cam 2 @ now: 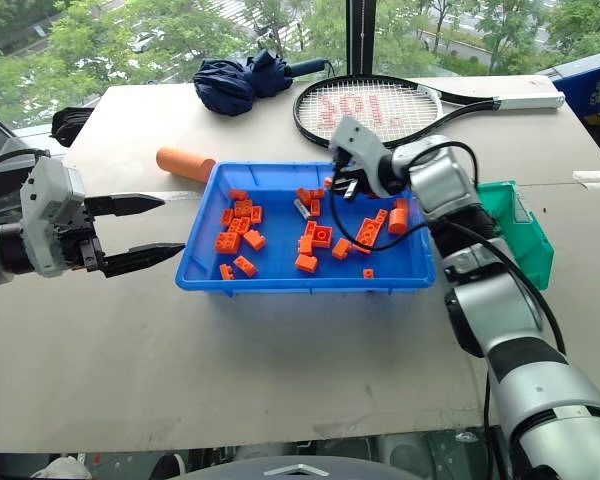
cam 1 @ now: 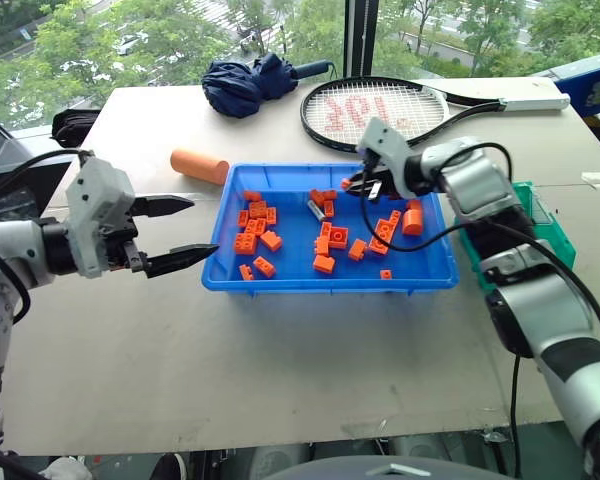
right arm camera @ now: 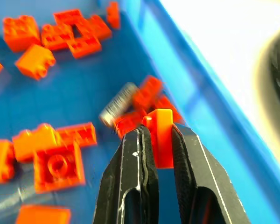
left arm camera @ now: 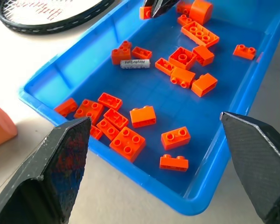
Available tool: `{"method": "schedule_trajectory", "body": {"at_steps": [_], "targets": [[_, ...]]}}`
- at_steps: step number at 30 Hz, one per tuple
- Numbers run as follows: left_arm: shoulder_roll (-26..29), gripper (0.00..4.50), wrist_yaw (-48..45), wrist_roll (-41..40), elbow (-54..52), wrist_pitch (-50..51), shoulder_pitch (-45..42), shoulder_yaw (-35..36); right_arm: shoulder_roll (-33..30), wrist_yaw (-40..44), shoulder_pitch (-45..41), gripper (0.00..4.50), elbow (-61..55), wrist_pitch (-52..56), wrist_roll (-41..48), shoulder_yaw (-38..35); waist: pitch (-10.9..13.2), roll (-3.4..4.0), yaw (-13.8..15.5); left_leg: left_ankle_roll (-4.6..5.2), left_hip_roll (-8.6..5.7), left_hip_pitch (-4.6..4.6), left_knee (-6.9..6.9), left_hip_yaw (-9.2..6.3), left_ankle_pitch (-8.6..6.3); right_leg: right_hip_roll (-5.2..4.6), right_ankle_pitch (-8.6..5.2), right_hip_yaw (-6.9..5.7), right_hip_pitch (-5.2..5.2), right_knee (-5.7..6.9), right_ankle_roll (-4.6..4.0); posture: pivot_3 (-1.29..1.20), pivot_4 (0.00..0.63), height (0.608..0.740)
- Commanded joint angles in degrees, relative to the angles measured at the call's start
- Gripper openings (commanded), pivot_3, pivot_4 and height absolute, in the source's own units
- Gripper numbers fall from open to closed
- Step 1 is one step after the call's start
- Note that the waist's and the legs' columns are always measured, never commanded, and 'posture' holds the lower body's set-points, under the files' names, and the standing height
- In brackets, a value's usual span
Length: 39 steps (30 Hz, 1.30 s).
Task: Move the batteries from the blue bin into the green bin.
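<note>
The blue bin (cam 1: 330, 284) sits mid-table and holds several orange toy bricks. One silver-grey battery (cam 1: 316, 209) lies among them near the bin's far wall; it is also visible in the right wrist view as the battery (right arm camera: 117, 103). My right gripper (cam 1: 352, 184) hovers over the far side of the bin, just right of the battery, and is shut on a small orange brick (right arm camera: 162, 135). My left gripper (cam 1: 205, 226) is open and empty just outside the bin's left wall. The green bin (cam 2: 520, 225) stands right of the blue bin, partly behind my right arm.
A large orange cylinder (cam 1: 199, 166) lies by the blue bin's far left corner. A tennis racket (cam 1: 380, 110) and a folded navy umbrella (cam 1: 245, 85) lie at the back of the table. Bare tabletop stretches in front of the bins.
</note>
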Motion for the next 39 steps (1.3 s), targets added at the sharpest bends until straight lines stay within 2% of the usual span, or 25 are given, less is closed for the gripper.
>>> {"method": "schedule_trajectory", "body": {"at_steps": [1,3,5,10,18,21,28,39], "targets": [[-0.6,4.5,0.9,-3.1,-2.3,0.8,-3.2,-0.4,-4.0,1.3,2.2,0.02,-6.1,2.5,0.9,-0.5,0.0,0.0,-0.1,0.0,0.01,0.0,0.0,0.04,0.0,0.01,0.0,0.02,0.0,0.0,0.0,0.0,0.15,0.74],[-0.8,4.5,0.9,-3.4,-2.2,0.9,-4.3,-1.4,-4.9,0.3,2.6,0.97,-5.5,1.8,0.6,-0.4,0.0,0.01,-0.4,0.01,0.03,0.02,0.0,0.11,0.01,0.05,0.0,0.09,-0.01,0.0,0.0,0.0,0.15,0.74],[-0.4,4.5,0.4,-2.8,-1.2,0.4,-4.3,-1.9,-4.9,-1.6,2.3,1.53,-4.3,0.8,-0.1,-0.3,0.0,0.01,-0.8,0.01,0.08,0.06,-0.01,0.28,0.01,0.12,0.0,0.15,-0.05,0.03,0.0,0.0,0.15,0.74],[0.8,4.5,-0.9,-1.2,1.0,-0.9,-3.6,-1.9,-0.8,-4.8,0.8,3.89,-5.2,3.4,1.8,-0.9,0.0,0.01,-1.2,0.01,0.19,0.05,-0.01,0.32,0.01,0.26,0.0,0.16,-0.09,0.04,0.0,0.0,0.15,0.74],[3.2,4.5,-1.3,0.6,3.3,-1.4,-1.0,1.7,15.2,-8.6,-1.1,3.89,-2.0,5.2,5.3,0.8,0.0,-0.02,-1.3,0.0,0.2,0.04,-0.02,0.26,0.01,0.27,0.0,0.15,-0.12,0.05,0.0,0.0,0.15,0.74],[3.5,4.5,-1.2,0.5,2.7,-0.7,0.7,3.4,18.4,-9.6,0.3,3.89,0.6,4.3,4.9,2.1,0.0,-0.02,-1.1,0.0,0.17,0.02,-0.02,0.19,0.01,0.24,0.0,0.15,-0.11,0.05,0.0,0.0,0.15,0.74],[3.5,4.5,-0.5,0.5,0.9,-0.1,4.5,6.3,21.3,-13.9,-1.0,3.89,7.3,2.3,3.5,3.2,0.0,-0.03,-0.7,-0.01,0.01,0.02,-0.02,0.1,0.02,0.05,0.0,0.1,-0.09,0.04,0.0,0.0,0.15,0.74],[2.6,4.5,-0.2,-0.2,0.4,-0.3,5.8,8.1,19.8,-15.2,-3.8,3.89,11.5,-0.5,3.4,1.6,0.0,-0.02,-1.3,-0.02,0.02,0.02,-0.05,0.08,0.02,0.07,0.0,0.08,-0.1,0.05,0.0,0.0,0.15,0.74]]}}
